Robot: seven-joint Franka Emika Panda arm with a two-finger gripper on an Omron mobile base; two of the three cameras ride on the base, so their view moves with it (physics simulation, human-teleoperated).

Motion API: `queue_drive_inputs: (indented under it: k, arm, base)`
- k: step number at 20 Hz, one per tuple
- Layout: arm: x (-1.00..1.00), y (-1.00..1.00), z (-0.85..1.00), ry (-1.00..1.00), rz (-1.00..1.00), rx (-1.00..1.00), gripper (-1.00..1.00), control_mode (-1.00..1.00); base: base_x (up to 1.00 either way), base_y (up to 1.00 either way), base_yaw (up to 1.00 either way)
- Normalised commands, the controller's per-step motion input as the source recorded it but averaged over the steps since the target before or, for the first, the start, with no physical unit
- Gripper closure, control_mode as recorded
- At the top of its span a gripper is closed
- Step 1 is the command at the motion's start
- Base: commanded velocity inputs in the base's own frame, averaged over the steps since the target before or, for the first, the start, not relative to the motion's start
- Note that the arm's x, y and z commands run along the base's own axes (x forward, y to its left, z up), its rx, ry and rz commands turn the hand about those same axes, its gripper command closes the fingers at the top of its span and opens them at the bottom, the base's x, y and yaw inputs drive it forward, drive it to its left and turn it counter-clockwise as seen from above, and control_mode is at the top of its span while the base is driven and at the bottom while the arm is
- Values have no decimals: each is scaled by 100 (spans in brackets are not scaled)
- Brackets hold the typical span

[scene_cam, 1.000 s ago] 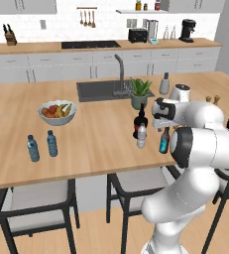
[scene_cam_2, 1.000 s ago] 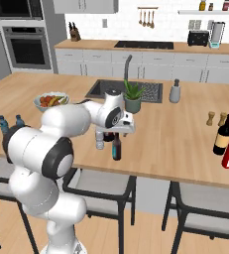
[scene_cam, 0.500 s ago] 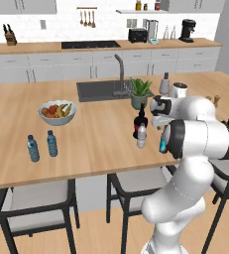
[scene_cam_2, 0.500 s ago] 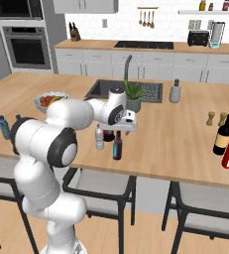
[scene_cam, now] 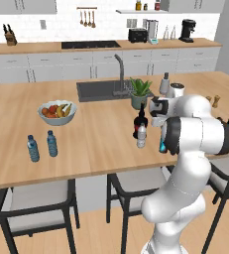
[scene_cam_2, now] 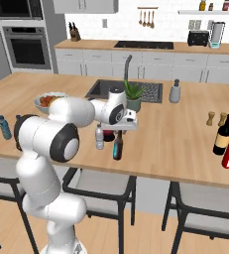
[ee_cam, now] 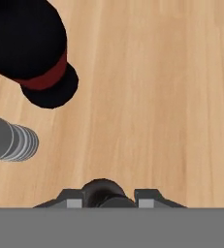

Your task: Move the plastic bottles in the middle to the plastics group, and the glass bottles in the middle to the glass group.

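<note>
Kitchen island (scene_cam: 86, 149): gripper (ee_cam: 105, 197) is clamping the teal bottle's (scene_cam_2: 117, 145) dark top. Squat red-labelled bottle (ee_cam: 33, 53) is sitting just beside it, so lifting crooked could topple it.

1. Left base view: behind-left of arm, facing forward-down over wooden island (scene_cam: 86, 144).
2. Right base view: behind-right; shares island, sink (scene_cam_2: 123, 89).
3. Hand view: close, straight down onto countertop.
</note>
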Motion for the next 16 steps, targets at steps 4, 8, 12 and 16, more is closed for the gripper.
queue_drive_inputs:
  k: [4, 8, 12, 16]
  arm:
    - [-13, -1, -17, 0, 0, 0, 100, -100]
    - [-35, -16, 18, -17, 0, 0, 100, -100]
    - [-51, -39, 41, -4, -1, 0, 100, -100]
    - [-39, -62, 21, -6, -11, 0, 100, -100]
  base:
    - [0, 0, 0]
    - [0, 0, 0]
    - [0, 0, 0]
    - [0, 0, 0]
